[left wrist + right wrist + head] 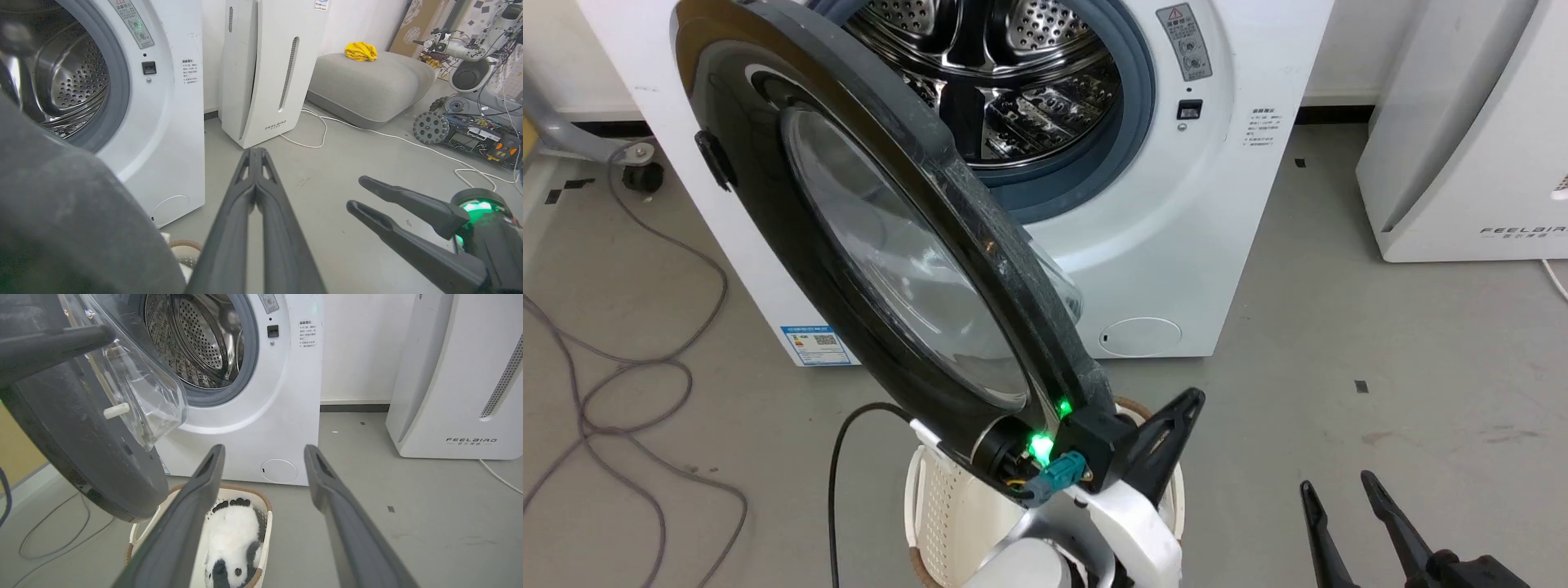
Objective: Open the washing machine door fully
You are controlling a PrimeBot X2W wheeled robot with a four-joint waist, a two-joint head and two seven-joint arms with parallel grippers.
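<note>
Washing machine door (pixel 849 245) stands roughly half open, angled out from the left side of the washing machine (pixel 1176 245); its hinge is hidden behind it. Left gripper (pixel 1192 400) sits at the door's lower free edge, inner side, fingers pressed together, gripping nothing. I judge it's shoving with its flank. The exact contact spot is unclear. Basket (pixel 935 502) below is mostly covered. Right gripper (pixel 1337 482) waits spread, empty, well apart.

A white basket (pixel 265 535) holding a panda plush toy (pixel 233 535) stands on the grey floor (pixel 429 522), a tall white FEELBIRD appliance (pixel 449 375) stands against the wall, grey cables (pixel 582 408) loop nearby, and a yellow cloth (pixel 360 51) lies on a grey cushion (pixel 367 90).
</note>
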